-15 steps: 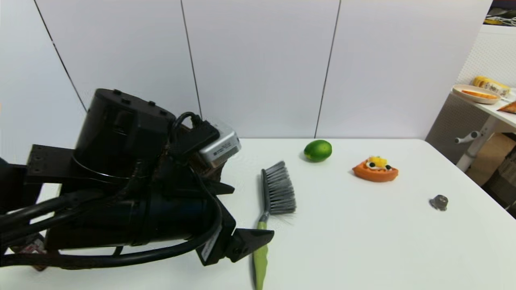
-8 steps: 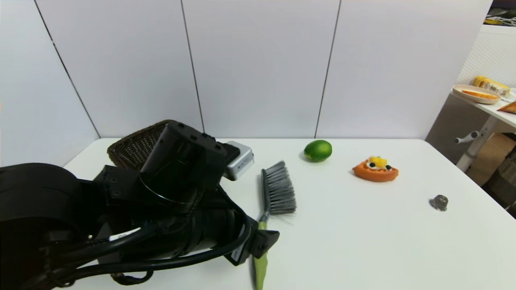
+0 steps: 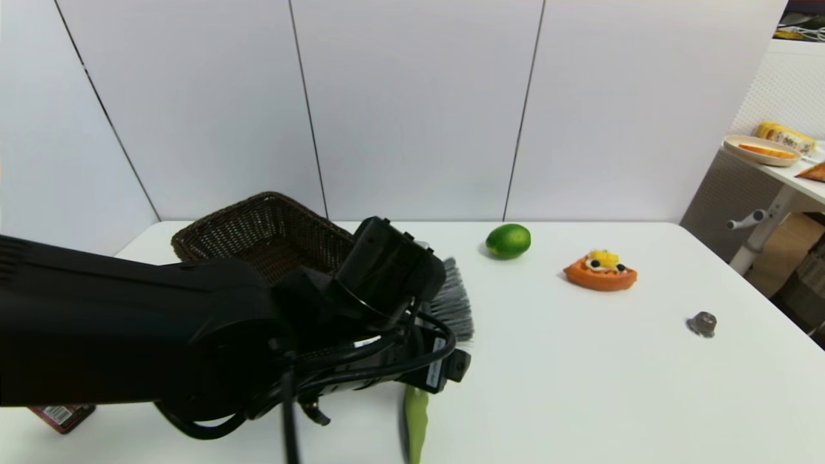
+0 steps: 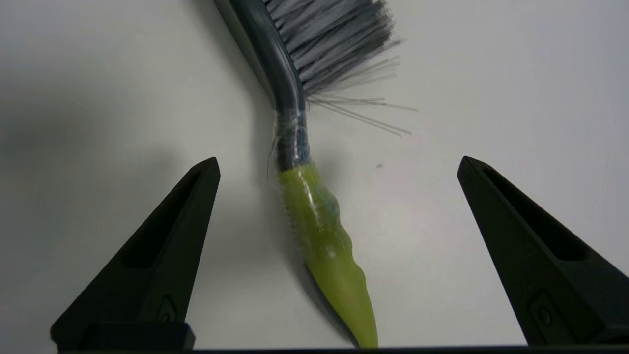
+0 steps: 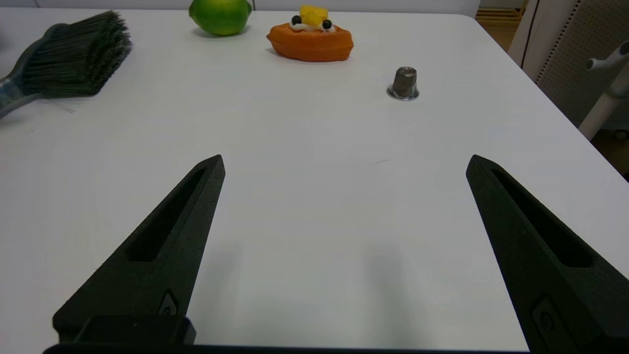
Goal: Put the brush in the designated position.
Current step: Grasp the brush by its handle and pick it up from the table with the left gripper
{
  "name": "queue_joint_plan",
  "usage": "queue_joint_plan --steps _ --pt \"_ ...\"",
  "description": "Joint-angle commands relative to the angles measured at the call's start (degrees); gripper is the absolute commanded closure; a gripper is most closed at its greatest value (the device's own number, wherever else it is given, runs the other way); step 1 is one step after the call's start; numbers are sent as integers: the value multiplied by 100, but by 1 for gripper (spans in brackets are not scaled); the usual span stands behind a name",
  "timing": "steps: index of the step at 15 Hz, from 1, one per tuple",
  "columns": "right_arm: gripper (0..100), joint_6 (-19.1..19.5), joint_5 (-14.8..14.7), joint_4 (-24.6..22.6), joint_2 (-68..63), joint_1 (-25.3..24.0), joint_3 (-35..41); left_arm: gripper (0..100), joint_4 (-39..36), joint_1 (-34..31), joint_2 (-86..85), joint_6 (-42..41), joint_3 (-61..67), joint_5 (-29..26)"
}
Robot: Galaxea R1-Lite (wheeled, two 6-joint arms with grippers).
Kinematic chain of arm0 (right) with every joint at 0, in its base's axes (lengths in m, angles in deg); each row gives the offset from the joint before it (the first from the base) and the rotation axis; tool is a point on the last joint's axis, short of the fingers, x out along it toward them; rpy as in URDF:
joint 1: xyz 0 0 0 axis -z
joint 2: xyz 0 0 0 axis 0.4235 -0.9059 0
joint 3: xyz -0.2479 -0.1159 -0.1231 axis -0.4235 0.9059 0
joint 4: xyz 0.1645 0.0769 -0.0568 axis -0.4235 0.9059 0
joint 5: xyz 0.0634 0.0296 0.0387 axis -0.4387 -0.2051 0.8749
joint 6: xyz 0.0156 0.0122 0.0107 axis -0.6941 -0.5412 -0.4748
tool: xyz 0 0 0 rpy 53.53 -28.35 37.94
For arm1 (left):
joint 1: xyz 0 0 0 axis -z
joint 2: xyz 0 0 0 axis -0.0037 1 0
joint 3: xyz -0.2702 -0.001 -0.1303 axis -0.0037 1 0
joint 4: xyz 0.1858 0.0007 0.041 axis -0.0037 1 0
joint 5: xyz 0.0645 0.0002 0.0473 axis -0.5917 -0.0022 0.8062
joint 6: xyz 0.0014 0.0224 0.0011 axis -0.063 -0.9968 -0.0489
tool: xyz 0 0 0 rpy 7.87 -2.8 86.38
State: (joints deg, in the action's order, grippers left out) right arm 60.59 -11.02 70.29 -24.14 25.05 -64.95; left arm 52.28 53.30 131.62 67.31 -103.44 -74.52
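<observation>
— What is over on the left side of the table (image 3: 580, 386)?

— A dark wicker basket (image 3: 258, 232) sits near the back left corner. A small dark red thing (image 3: 61, 415) lies by the left edge, partly hidden under the big black left arm.

— Is there room to move?

— Yes. The white top is bare in front and to the right of the brush (image 3: 451, 303). Farther right, near the back edge, are a green lime (image 3: 508, 240) and an orange toy cake (image 3: 601, 271). A little grey capsule (image 3: 702, 323) stands alone near the right edge.

— Where is the brush, and which way does it point?

— It lies flat in the middle of the table, just right of the basket. Its long line runs from front to back. The grey bristles are at the far end and stick out to the right. The lime-green handle (image 4: 324, 231) points toward the robot.

— What is the left gripper (image 4: 336, 164) doing?

— It hangs over the handle with its two black fingers (image 4: 162, 250) spread wide, one on each side. They do not touch the brush.

— And the right gripper (image 5: 344, 162)?

— It waits low over the bare table to the right, fingers wide apart too, holding nothing.
</observation>
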Motion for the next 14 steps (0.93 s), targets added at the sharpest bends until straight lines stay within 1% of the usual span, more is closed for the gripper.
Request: queue_joint_plan --steps 1,5,12,14 --pt "0 3 5 2 -7 0 9 0 -6 -44 821 434 -408 411" --pt "0 3 5 2 -7 0 9 0 11 -141 996 390 -400 772" --pt "0 3 5 2 -7 0 9 0 20 -264 996 372 -408 781" --pt "0 3 5 2 -7 0 9 0 20 -299 1023 232 -400 781"
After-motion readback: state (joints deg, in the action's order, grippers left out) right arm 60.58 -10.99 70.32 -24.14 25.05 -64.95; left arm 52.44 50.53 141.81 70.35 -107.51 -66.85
